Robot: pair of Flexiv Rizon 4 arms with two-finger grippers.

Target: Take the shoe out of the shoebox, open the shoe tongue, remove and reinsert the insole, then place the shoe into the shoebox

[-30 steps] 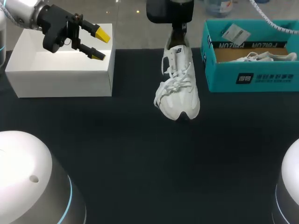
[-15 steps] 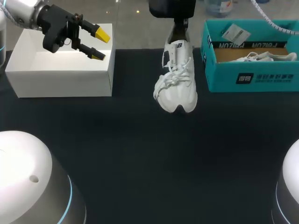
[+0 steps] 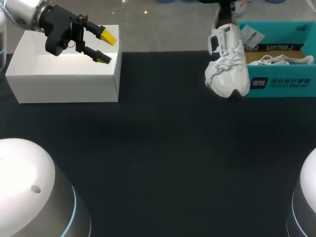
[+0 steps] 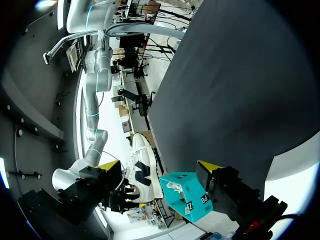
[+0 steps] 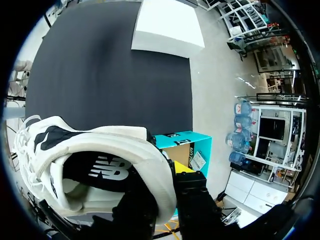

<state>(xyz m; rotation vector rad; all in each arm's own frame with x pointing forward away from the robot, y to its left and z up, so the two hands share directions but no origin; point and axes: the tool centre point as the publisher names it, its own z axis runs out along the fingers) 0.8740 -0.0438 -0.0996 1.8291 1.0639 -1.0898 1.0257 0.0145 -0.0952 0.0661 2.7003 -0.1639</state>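
A white sneaker [image 3: 228, 69] hangs toe-down in the air in front of the near left corner of the teal shoebox [image 3: 284, 81]. My right gripper [image 5: 167, 182] is shut on the sneaker's heel collar [image 5: 150, 160], and one yellow tip [image 5: 183, 167] shows beside it. In the head view this gripper is almost wholly past the top edge. A second white shoe [image 3: 281, 60] lies inside the shoebox. My left gripper [image 3: 102, 47] is open and holds nothing, hovering over the white box [image 3: 64, 74] at the far left. In the left wrist view the sneaker [image 4: 142, 170] and shoebox [image 4: 187, 197] lie far ahead of the fingers.
The white box stands at the table's back left corner. The black table top [image 3: 158, 148] stretches between it and the shoebox. A paper tag [image 3: 251, 35] sits on the shoebox's back rim.
My right arm has carried the sneaker from the table's back middle to the right, up to the shoebox's corner. The left arm has kept still.
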